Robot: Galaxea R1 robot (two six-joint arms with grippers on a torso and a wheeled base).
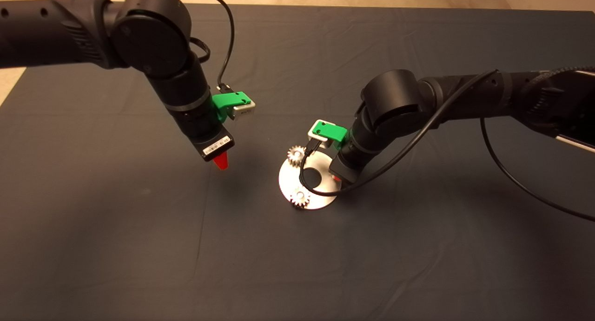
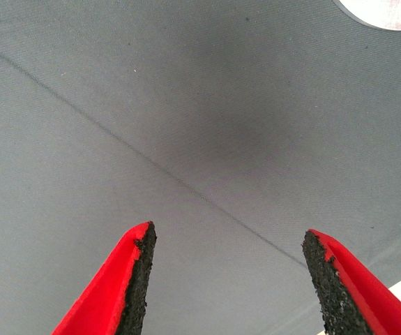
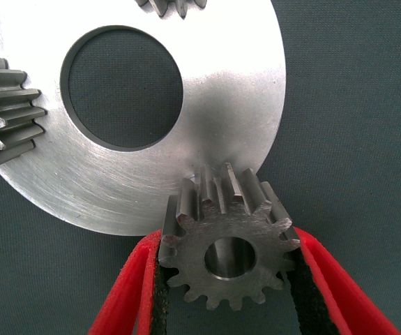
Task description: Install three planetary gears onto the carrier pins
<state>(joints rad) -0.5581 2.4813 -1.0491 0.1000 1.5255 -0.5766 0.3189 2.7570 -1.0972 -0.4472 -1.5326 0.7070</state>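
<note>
Right gripper (image 3: 227,279) clamps a gear (image 3: 227,248) over the disc (image 3: 207,118) rim; two gears (image 1: 296,154) sit on it. Left gripper (image 2: 224,279) hangs open.

The right gripper (image 3: 226,293) pinches a planetary gear (image 3: 226,248) between the black pads of its red fingers (image 3: 127,293), at the rim of the shiny carrier disc (image 3: 214,91). Two more gears (image 3: 8,112) sit near the disc's rim, around its round centre hole. Dark mat (image 3: 353,105) lies beneath.
</note>
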